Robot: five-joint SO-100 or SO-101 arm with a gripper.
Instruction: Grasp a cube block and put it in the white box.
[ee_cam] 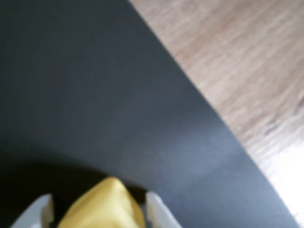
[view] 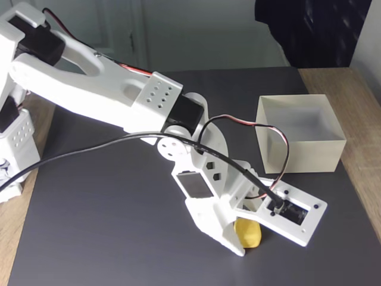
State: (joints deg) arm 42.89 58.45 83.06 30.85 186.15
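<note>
- Nearest in the wrist view, we see the yellow cube block (ee_cam: 105, 205) at the bottom edge, blurred, sitting between the two white fingertips of the gripper (ee_cam: 99, 209).
- One white fingertip (ee_cam: 37, 213) stands just left of the cube and the other just right of it; the gripper is part open around the cube, not yet closed on it.
- Beyond the cube in that view we note the dark grey mat (ee_cam: 118, 95), and past its diagonal edge the light wood-grain tabletop (ee_cam: 237, 61) at upper right.
- In the fixed view, the cube block (view: 248, 233) shows low near the front of the mat (view: 107, 238), partly hidden by the white gripper (view: 241, 235) that comes down over it. We cannot tell whether the cube touches the mat or is held just above it.
- The camera plate (view: 286, 211) rides on the gripper just right of the cube, with a black cable (view: 119, 142) running back along the white arm (view: 95, 89).
- Farther back and to the right, we log the white box (view: 300, 152), open-topped, upright on the mat near its right edge, well apart from the cube.
- The wooden tabletop (view: 357, 149) shows past the mat's right edge.
</note>
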